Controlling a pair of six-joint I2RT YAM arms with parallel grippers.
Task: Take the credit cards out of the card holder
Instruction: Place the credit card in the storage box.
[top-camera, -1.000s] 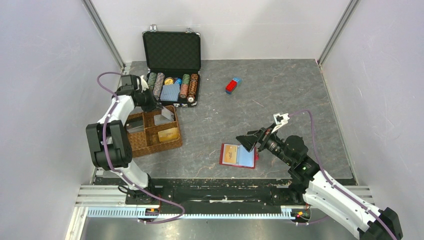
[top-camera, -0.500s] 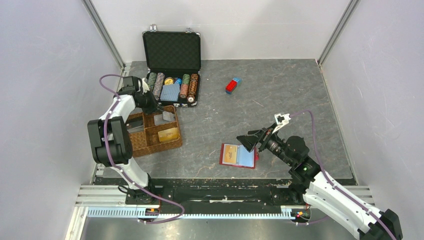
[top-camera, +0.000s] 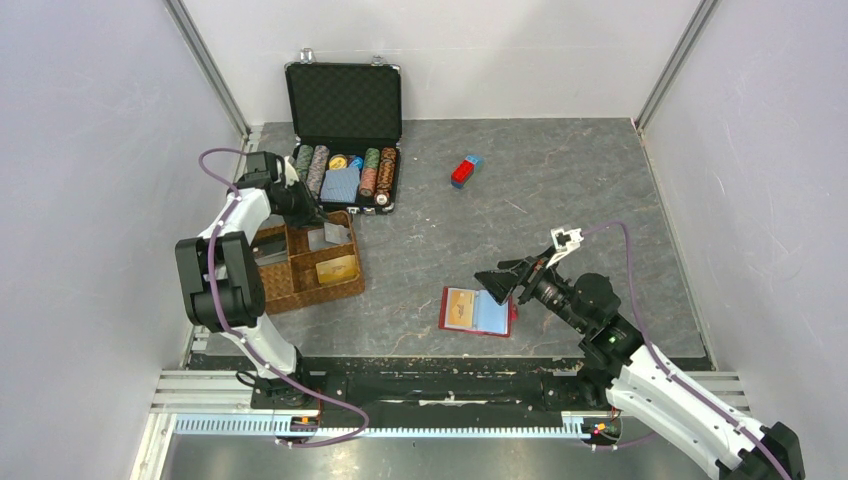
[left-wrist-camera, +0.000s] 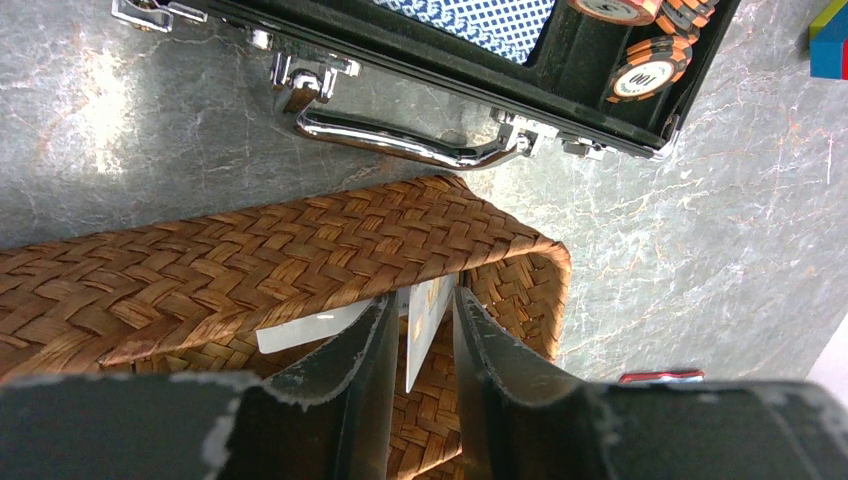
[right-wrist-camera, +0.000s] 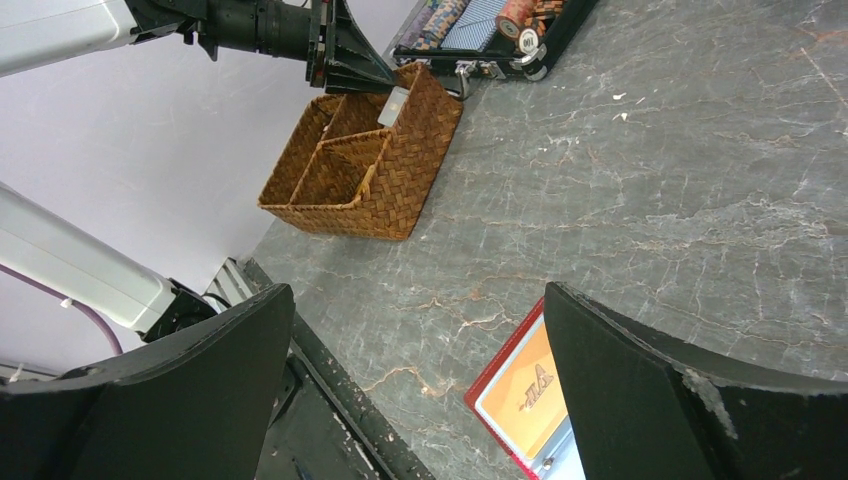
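Very little differs from a second ago. The left arm's fingers (left-wrist-camera: 350, 385) hang at the same spot over the wicker basket (top-camera: 312, 292), well to the left of the card holder (top-camera: 477, 311); only that arm's elbow and cable are shifted a little. The fingers stand narrow with a pale credit card (left-wrist-camera: 428, 318) edge-on between them. It dips into a basket compartment where another pale card (left-wrist-camera: 315, 328) already lies. They are opening to let it go.

The right arm's fingers (right-wrist-camera: 640, 400) are spread wide and hover well above the card holder's right edge, a shade nearer the robot than before. The card holder lies open and unmoved on the table (top-camera: 560, 190), with an orange card (top-camera: 461, 308) and a pale blue one (top-camera: 492, 315) showing inside.

So one card is being dropped off, at least two seem left to pull, and the right arm looks poised for the next.
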